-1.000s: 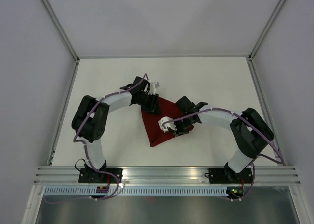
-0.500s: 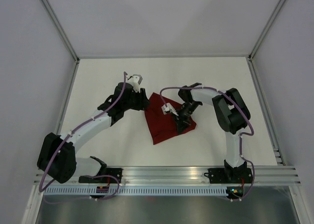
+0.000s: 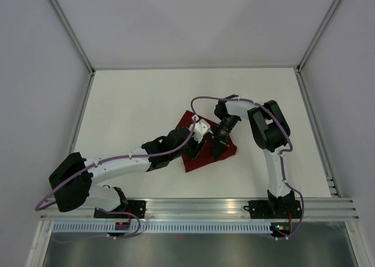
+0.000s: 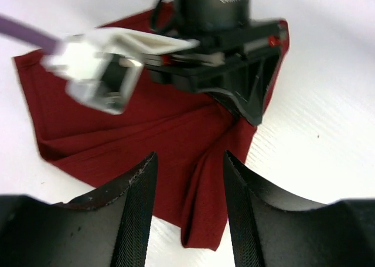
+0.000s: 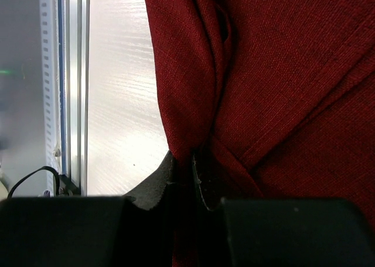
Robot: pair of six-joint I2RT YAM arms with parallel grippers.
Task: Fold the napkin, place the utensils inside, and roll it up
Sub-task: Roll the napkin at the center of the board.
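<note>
My right gripper (image 5: 191, 168) is clenched on a maroon napkin (image 5: 281, 74) ridge; left gripper (image 4: 190, 179) hovers released, best pinch the near corner low, pull flat

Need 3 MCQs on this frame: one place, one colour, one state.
1. Where is the dark red cloth napkin?
A) middle of the white table
B) hanging off the edge
C) far left corner
2. Colour of the arm cables?
A) green
B) purple
C) orange
3. Right end effector?
A) open
B) shut on a napkin fold
C) out of view
Answers: 1A, the top view shows it centred. 2B, a purple line runs along each arm. 3B, the right wrist view shows it pinching cloth.
</note>
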